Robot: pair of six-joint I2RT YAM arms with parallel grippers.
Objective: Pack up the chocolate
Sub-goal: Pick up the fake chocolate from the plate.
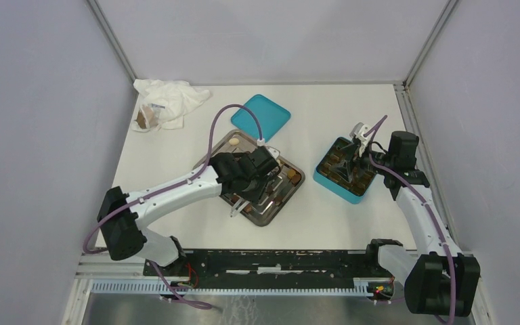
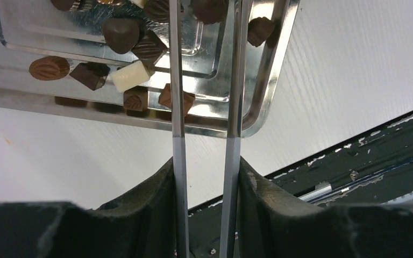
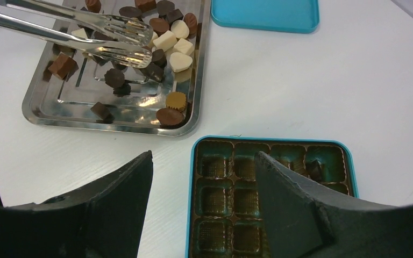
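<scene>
Several small chocolate pieces point(image 3: 166, 40), dark, light brown and cream-white, lie in the steel tray point(image 3: 113, 126); they also show in the left wrist view point(image 2: 132, 76). My left gripper point(image 2: 205, 161) holds metal tongs point(image 2: 175, 80), whose tips point(image 3: 132, 45) stand apart just above the pieces. My right gripper point(image 3: 204, 155) is open and empty, over the left edge of the teal box point(image 3: 269, 138). The box's brown cells are mostly bare, with a dark piece point(image 3: 316, 167) in a far right cell.
The teal lid point(image 1: 261, 115) lies flat behind the tray point(image 1: 264, 220). A white crumpled bag point(image 1: 169, 101) lies at the back left. The box point(image 1: 332, 186) sits right of the tray. The black rail point(image 2: 355, 156) runs along the table's near edge.
</scene>
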